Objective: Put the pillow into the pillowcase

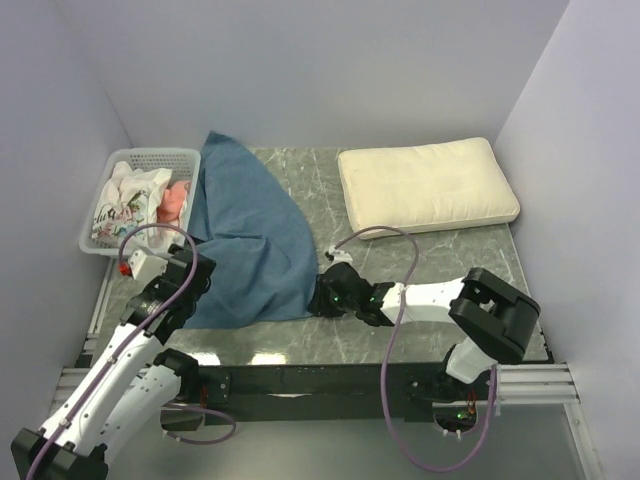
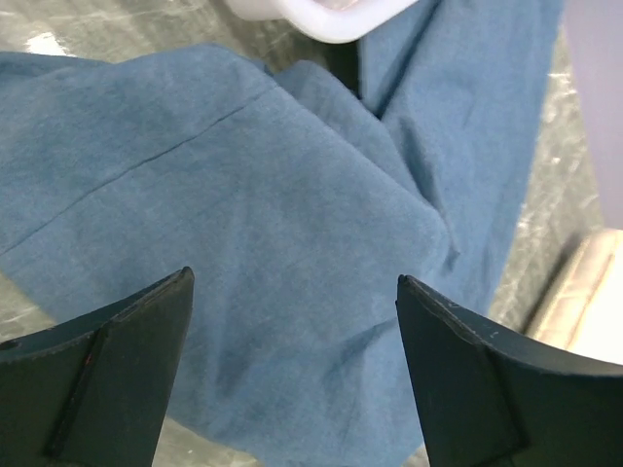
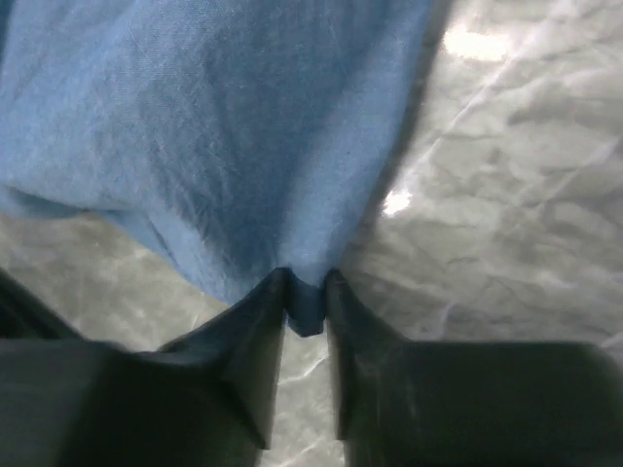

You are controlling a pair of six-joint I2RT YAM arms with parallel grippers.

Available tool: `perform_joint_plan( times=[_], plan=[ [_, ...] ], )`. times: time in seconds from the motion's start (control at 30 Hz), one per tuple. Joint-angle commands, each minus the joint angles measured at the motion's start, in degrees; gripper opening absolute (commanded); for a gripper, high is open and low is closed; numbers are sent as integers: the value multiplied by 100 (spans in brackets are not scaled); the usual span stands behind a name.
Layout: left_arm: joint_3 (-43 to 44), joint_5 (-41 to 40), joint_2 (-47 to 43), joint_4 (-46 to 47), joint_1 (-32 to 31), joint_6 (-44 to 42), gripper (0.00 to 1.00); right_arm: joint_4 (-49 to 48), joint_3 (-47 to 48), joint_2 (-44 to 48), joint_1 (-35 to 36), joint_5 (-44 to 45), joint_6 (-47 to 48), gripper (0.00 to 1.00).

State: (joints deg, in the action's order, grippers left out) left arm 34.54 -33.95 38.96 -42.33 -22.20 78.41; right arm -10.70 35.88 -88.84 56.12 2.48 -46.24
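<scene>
The blue pillowcase (image 1: 245, 235) lies spread on the left half of the marble table, one end draped against the basket. The cream pillow (image 1: 427, 184) lies plain face up at the back right. My right gripper (image 1: 322, 297) is at the pillowcase's near right corner and is shut on that corner of the pillowcase (image 3: 234, 126), pinched between the fingertips (image 3: 268, 321). My left gripper (image 1: 200, 272) is open over the pillowcase's near left part, the pillowcase (image 2: 263, 243) filling the space below the open fingers (image 2: 146, 350).
A white plastic basket (image 1: 102, 215) holding white and pink patterned cloths (image 1: 135, 205) stands at the back left, its rim visible in the left wrist view (image 2: 321, 15). Grey walls enclose the table on three sides. Bare marble (image 1: 420, 260) lies between the pillowcase and pillow.
</scene>
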Motion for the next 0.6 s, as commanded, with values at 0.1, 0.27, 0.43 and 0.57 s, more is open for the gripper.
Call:
perform_joint_plan(
  times=[0.1,0.27,0.43,0.57],
  plan=[
    [-255,976,-275,1541,5,-1090,89,1252,516,673,-1091,850,685,0],
    [-431,1777,119,2141,-4,-1557,83,2142,947,1509,-2262,1211,1213,0],
    [-879,2148,358,2395,-258,-1347,76,2406,1447,1265,-2386,1018,1389,0],
    [-906,1604,568,2080,-1266,-1022,75,2450,1624,1044,-2395,930,1486,0]
  ],
)
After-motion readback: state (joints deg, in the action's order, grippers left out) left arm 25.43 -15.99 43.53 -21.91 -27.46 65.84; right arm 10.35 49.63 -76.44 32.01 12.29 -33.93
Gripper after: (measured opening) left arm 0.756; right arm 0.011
